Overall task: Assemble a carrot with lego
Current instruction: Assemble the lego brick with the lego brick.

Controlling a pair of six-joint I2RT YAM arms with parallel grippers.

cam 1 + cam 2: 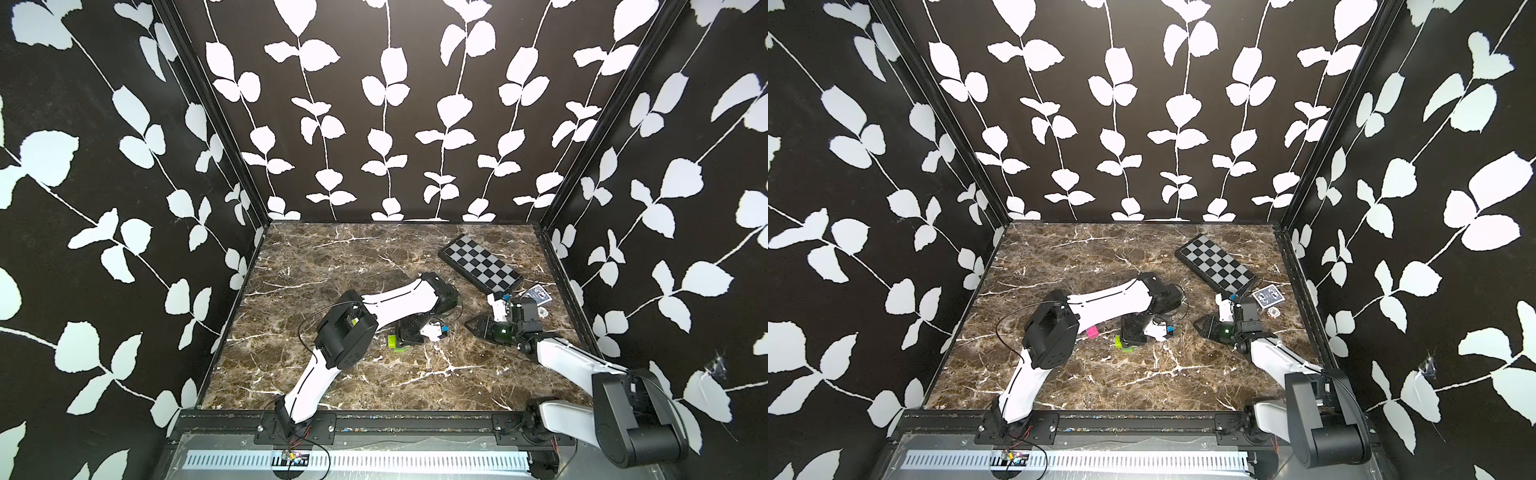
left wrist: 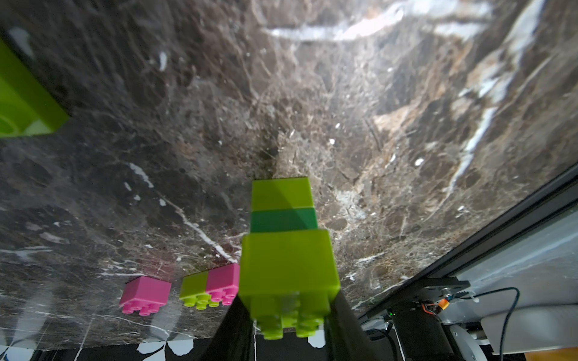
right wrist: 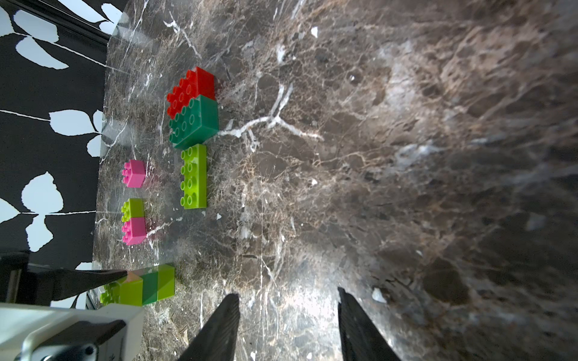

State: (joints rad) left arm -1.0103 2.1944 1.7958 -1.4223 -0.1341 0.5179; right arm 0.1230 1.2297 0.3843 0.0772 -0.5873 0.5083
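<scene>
The carrot, a lime, dark-green and lime stack, is clamped in the closed left gripper, perhaps touching the marble table. A pink brick and a lime-pink pair lie just beside that gripper. The right gripper has its jaws parted and holds nothing; a red brick and a green brick lie ahead of it. Leaf-patterned walls stand all around.

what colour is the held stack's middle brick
Dark green middle brick in the stack; left wrist view shows it best.
</scene>
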